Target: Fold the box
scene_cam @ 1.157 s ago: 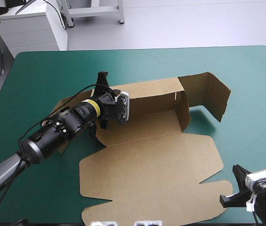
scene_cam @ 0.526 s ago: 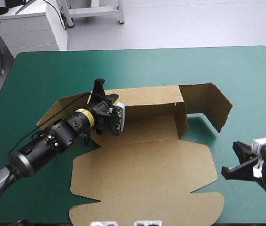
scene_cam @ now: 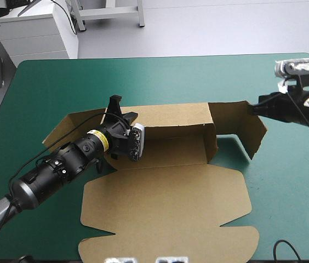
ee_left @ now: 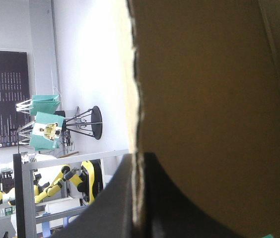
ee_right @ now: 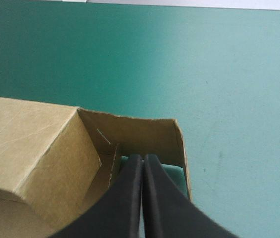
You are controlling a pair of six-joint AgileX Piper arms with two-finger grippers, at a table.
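On the teal-green table (scene_cam: 198,76), dead centre: the brown box (scene_cam: 165,203), half built. Big lid panel lying flat toward the near edge, tray floor just beyond, long far wall raised, right end wall raised too. Off that right corner, a side flap (scene_cam: 231,118) standing upright and bent round toward the near edge, with a patch of teal-green cover showing inside the bend. At the other end, a left flap (scene_cam: 61,129) splayed low toward the table's left edge.

Reaching in from the left, the left claw (scene_cam: 114,105), clamped on the top edge of the far wall near its left end. Seen from its own wrist, black fingers (ee_left: 117,203) all but together, board edge pinched between.

Over on the right, the right claw (scene_cam: 251,108), pressed together into a single point, nothing between. Tip right at the bend of the side flap, above the pocket between flap and end wall. Touching the board or not: cannot tell.
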